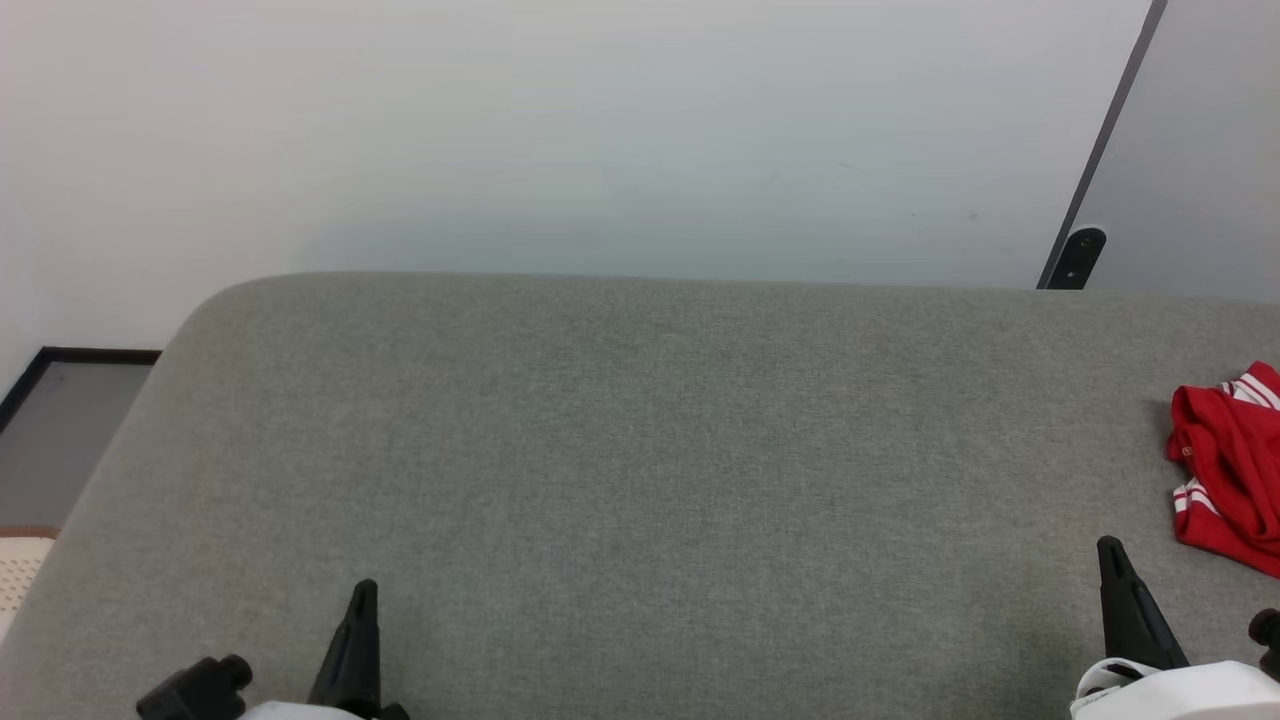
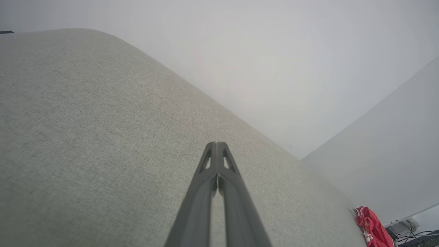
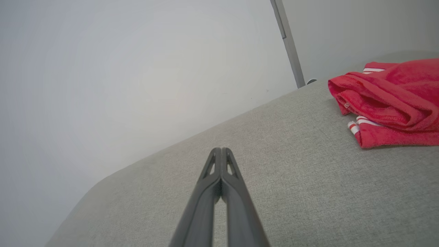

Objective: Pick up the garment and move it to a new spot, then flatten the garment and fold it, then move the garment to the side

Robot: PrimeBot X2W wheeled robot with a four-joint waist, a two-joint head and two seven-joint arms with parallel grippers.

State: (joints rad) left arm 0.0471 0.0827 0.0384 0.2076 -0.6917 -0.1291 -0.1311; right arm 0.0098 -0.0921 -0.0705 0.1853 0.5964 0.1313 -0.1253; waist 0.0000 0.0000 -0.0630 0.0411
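The garment [image 1: 1230,465] is a crumpled bright-red cloth with white striped edges, lying at the far right of the grey padded surface [image 1: 640,470]. It also appears in the right wrist view as a bunched heap [image 3: 391,103] and in the left wrist view far off at the lower right [image 2: 374,230]. My right gripper [image 1: 1110,548] sits near the front edge, just left of and below the garment, shut with nothing in it [image 3: 221,150]. My left gripper [image 1: 365,585] rests at the lower left, far from the garment, shut and empty [image 2: 217,144].
A pale wall [image 1: 600,130] rises behind the surface. A dark door frame with a black stop [image 1: 1080,255] stands at the back right. Grey floor [image 1: 60,430] and a pale perforated object [image 1: 20,570] lie off the left edge.
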